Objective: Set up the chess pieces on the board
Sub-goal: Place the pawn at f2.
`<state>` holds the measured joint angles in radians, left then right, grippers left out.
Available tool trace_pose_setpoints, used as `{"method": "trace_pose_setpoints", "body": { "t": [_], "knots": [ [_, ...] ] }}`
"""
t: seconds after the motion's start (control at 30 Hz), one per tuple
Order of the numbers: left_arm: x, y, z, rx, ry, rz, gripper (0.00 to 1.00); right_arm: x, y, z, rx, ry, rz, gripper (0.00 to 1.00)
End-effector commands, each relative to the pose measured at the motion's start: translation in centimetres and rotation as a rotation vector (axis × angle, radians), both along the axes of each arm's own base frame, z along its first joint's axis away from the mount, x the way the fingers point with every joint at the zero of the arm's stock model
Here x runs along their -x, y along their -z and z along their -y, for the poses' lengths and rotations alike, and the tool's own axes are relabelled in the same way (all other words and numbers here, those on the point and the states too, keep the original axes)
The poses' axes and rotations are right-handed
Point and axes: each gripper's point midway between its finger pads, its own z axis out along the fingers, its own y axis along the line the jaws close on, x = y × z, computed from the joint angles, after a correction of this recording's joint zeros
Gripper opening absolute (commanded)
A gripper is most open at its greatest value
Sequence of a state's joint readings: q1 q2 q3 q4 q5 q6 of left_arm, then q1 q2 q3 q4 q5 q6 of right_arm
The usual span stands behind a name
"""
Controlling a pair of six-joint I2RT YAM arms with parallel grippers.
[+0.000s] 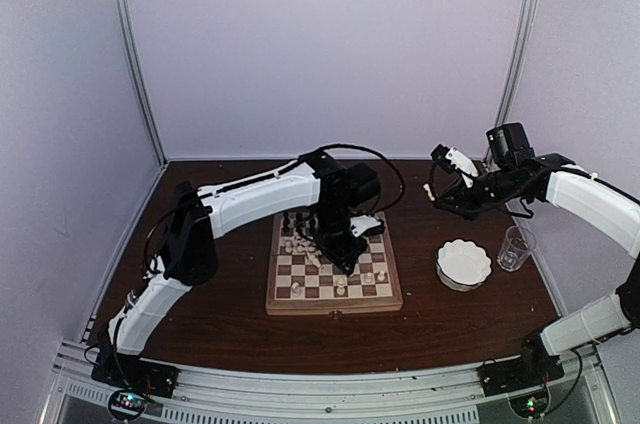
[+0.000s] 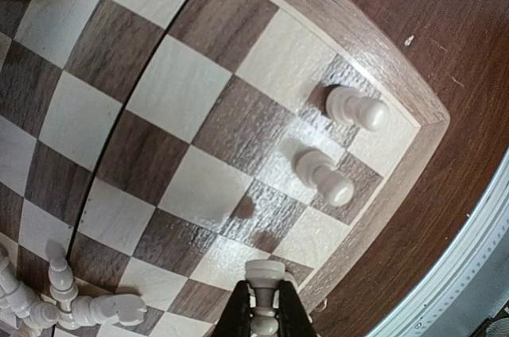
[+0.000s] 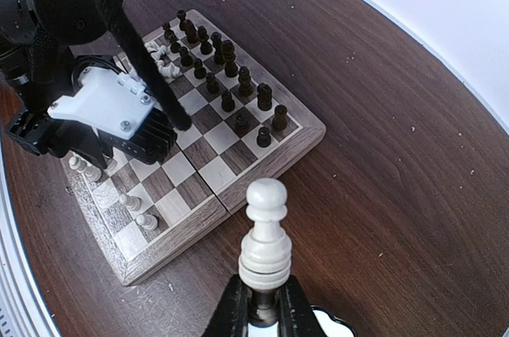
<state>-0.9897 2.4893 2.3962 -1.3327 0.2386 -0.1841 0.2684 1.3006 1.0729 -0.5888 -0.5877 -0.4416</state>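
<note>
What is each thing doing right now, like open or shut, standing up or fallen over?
left gripper: shut on a white piece
right gripper: shut on a white piece, held upright in the air
board: lying flat, only partly set
dark pieces: standing in two rows
bowl: upright on the table
cup: upright beside the bowl

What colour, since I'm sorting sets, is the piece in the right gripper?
Cream-white piece; clearest in the right wrist view.
</note>
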Motion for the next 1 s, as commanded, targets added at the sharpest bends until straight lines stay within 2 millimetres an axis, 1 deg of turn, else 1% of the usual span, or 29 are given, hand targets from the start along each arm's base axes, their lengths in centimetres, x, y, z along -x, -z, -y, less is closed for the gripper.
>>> {"method": "trace_pose_setpoints", "body": {
  "t": [0.0, 0.2, 0.3, 0.43, 0.63, 0.73, 0.87, 0.97],
  "knots": [
    [-0.1, 0.7, 0.8, 0.012, 0.012, 0.000, 0.02, -0.1, -0.5, 0.2, -0.010, 0.001, 0.025, 0.07],
    [-0.1, 1.3, 1.1, 0.018, 0.013, -0.010, 0.03, -0.1, -0.3, 0.3, -0.012, 0.000, 0.022, 0.07],
    [-0.1, 1.6, 1.3, 0.021, 0.012, -0.015, 0.06, -0.1, -0.2, 0.2, -0.014, -0.002, 0.017, 0.07],
    [-0.1, 2.1, 1.3, 0.014, 0.012, -0.019, 0.06, -0.1, -0.3, 0.2, -0.017, -0.004, 0.016, 0.07],
    [-0.1, 2.2, 1.3, 0.015, 0.014, -0.022, 0.06, -0.1, -0.1, 0.2, -0.015, -0.005, 0.012, 0.07],
    [0.2, 2.2, 1.4, 0.021, 0.016, -0.033, 0.11, -0.2, 0.0, 0.2, -0.015, -0.006, 0.011, 0.07],
    [0.4, 1.9, 1.7, 0.041, 0.021, -0.047, 0.22, -0.2, -0.1, 0.2, -0.016, -0.007, 0.011, 0.07],
    [0.5, 1.8, 1.9, 0.051, 0.019, -0.057, 0.27, -0.1, -0.1, 0.2, -0.017, -0.008, 0.011, 0.07]
  ]
}}
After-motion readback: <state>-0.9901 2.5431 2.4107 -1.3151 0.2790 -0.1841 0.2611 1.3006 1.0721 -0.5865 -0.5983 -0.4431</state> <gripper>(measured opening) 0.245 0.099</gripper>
